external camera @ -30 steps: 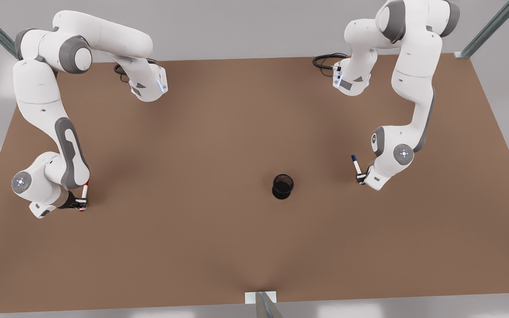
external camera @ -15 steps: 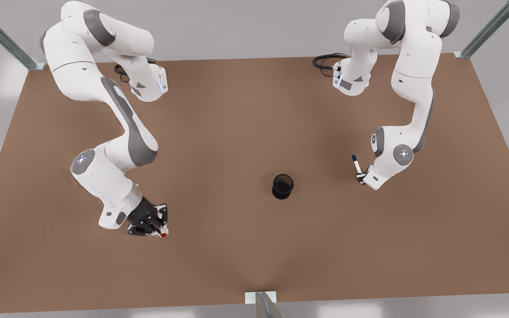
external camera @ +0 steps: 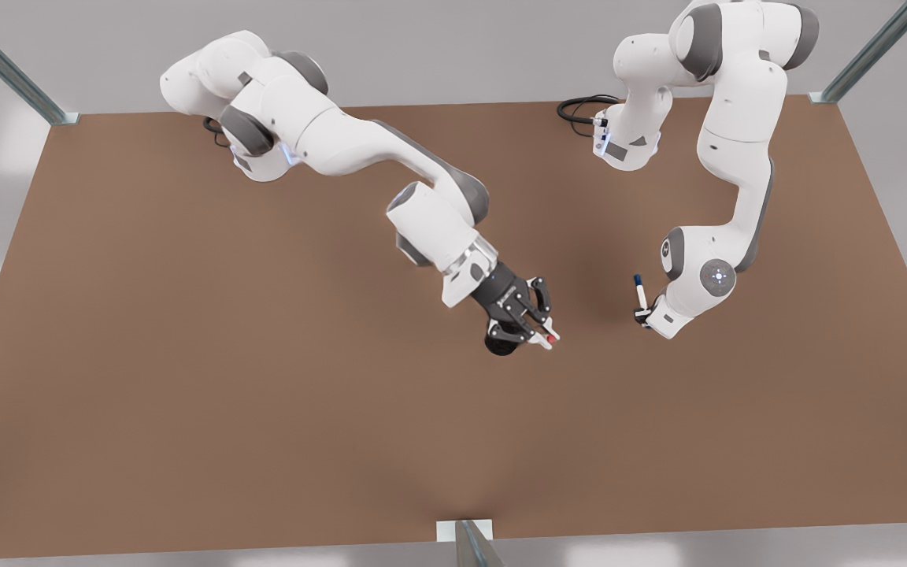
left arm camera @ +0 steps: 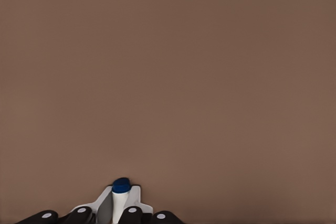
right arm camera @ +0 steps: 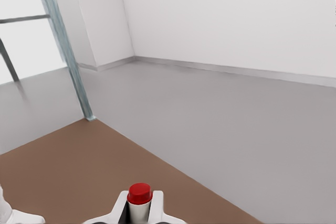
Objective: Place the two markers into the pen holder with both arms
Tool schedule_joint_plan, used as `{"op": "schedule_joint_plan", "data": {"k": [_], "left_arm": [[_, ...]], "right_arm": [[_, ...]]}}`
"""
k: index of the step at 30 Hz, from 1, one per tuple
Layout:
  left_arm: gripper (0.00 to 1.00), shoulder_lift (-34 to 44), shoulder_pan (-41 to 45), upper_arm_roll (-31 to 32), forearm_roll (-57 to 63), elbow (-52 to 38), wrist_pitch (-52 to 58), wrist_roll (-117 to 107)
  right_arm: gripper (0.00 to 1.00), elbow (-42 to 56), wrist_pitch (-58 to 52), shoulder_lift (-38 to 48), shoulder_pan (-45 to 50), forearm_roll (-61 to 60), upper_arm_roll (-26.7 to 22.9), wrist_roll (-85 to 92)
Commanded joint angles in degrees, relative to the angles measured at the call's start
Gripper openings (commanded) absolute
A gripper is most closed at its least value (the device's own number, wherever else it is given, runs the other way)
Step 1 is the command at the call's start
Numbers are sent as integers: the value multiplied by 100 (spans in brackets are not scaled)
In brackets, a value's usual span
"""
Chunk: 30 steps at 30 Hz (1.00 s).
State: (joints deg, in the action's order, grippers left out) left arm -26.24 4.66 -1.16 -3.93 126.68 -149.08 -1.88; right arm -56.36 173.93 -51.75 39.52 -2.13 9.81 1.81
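The right gripper (external camera: 542, 337) hung over the middle of the brown table (external camera: 264, 394), its arm stretched out from the base at the far edge on the front view's left. Its fingers (external camera: 536, 324) were closed on the red-capped marker (external camera: 548, 339), whose red end poked out beyond the fingertips. In the right wrist view the same marker (right arm camera: 139, 199) stood between the pale finger pads (right arm camera: 116, 208), red end (right arm camera: 139, 193) toward the camera, with the table's edge, grey floor and a metal post (right arm camera: 63, 45) behind it. The pen holder (external camera: 501, 344) sat on the table directly beneath that gripper (largely covered by the black hand, so only its lower rim and side peeked out), and the marker's red end lay just to the front view's right of it. Whether the marker was exactly above the cup's mouth could not be told.

The left gripper (external camera: 642, 316) waited low over the table on the front view's right, well apart from the pen holder. Its fingers were clamped on the lower end of the blue-capped marker (external camera: 639, 293), which stood nearly upright, leaning slightly, its dark blue cap (external camera: 637, 279) uppermost. In the left wrist view the marker (left arm camera: 120, 199) appeared between the finger pads (left arm camera: 104, 207) with the blue cap (left arm camera: 121, 185) showing against bare table (left arm camera: 168, 77).
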Motion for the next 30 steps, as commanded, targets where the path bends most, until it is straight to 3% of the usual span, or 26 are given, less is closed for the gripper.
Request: {"op": "schedule_joint_plan", "data": {"k": [1, 3, 5, 9, 21, 24, 30], "left_arm": [[26, 5, 0, 1, -29, -3, 2, 152], [25, 5, 0, 1, -29, -12, 10, 152], [24, 5, 0, 1, -29, -21, 10, 152], [21, 32, -9, 1, -29, -21, 19, 152], [21, 260, -97, -8, -20, -196, 494, 188], [21, 278, -62, -7, -29, -196, 503, 161], [21, 357, -44, 10, -29, -196, 626, 100]], "right_arm": [[21, -147, 518, 25, 12, 2, -32, -1438], [21, -455, 1029, 16, -76, 116, -32, -1315], [21, -507, 1020, -19, -147, 1021, -32, -1253], [21, -587, 1160, -282, -76, 1407, -41, -1200], [21, -622, 2242, -1021, 521, 1514, -586, -1209], [21, -1492, 2751, -740, 627, 1391, -577, -1218], [21, -2476, 2751, -81, 583, 1399, -586, -1209]]}}
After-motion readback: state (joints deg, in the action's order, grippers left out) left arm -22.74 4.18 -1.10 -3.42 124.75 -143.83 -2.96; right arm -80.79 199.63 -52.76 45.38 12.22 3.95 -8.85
